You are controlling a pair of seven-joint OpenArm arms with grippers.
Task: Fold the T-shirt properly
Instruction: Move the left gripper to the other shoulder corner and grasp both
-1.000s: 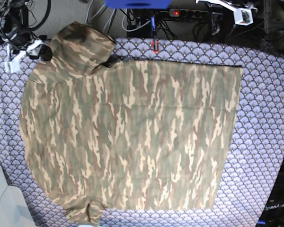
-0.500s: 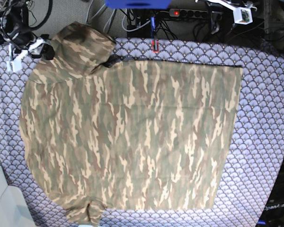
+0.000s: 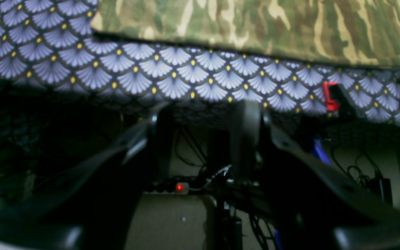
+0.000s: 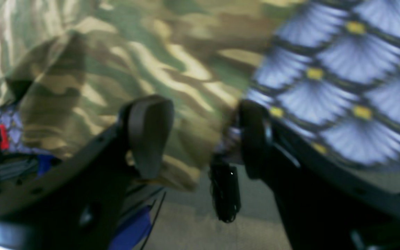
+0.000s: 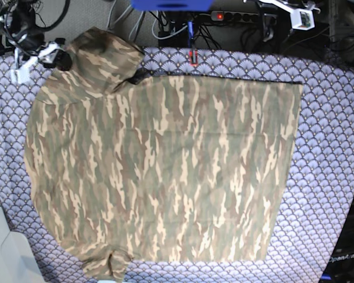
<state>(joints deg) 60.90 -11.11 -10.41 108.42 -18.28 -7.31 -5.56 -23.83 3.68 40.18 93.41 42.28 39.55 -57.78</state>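
While the T-shirt (image 5: 165,171) lies spread on the worktop (image 5: 330,147), unfolded, both sets of fingers (image 4: 149,135) are partly open and hold nothing.

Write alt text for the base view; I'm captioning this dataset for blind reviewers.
A camouflage T-shirt lies spread nearly flat over a purple fan-patterned tablecloth, seen from above, with one sleeve reaching toward the top left corner. The right gripper sits beside that sleeve's edge; the left gripper is off the cloth at the top right, among cables.
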